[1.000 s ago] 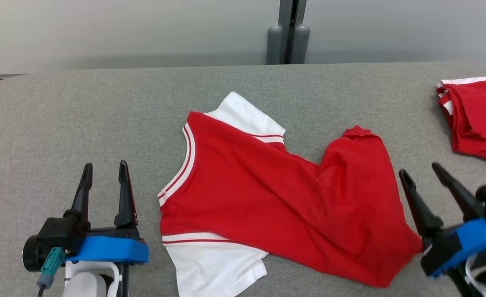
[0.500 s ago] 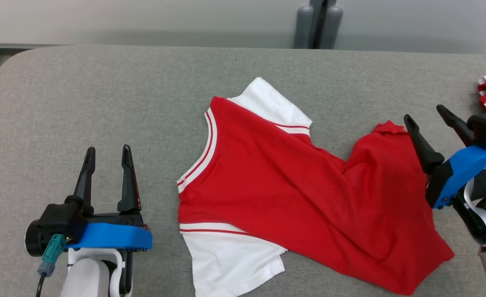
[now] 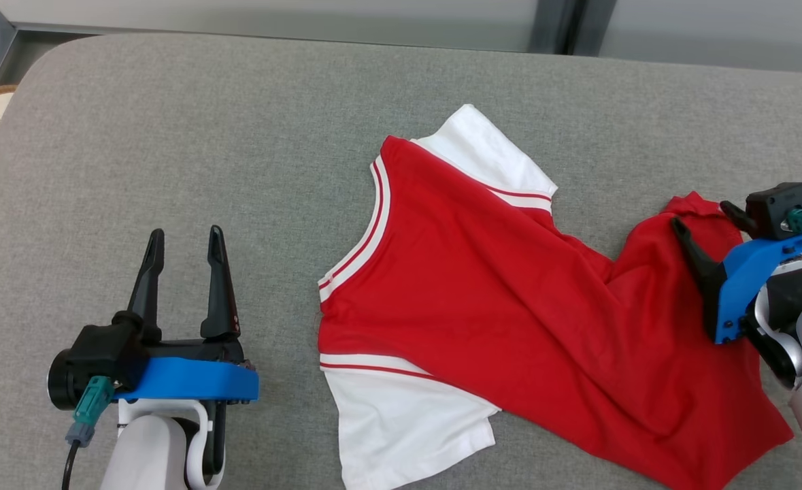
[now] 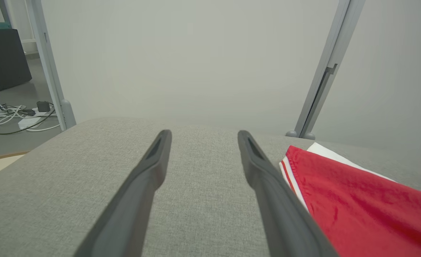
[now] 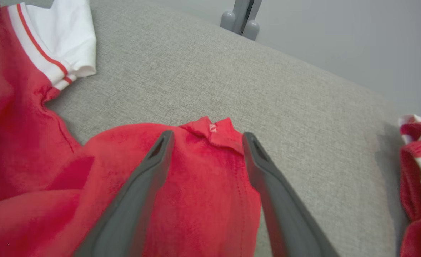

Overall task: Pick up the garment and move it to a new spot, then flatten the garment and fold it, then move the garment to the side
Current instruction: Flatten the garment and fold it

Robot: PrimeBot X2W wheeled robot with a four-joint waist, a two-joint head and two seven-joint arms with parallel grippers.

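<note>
Two grippers stand wide open, both empty. At lower left, the left gripper (image 3: 186,231) sits clear of the rumpled red-and-white fabric shirt (image 3: 509,306) lying mid-frame on the grey cloth-covered table (image 3: 169,122). At right, the right gripper (image 3: 701,212) straddles a raised red fold (image 5: 214,132). Pickup seems in hand; next, closing on that fold.
</note>
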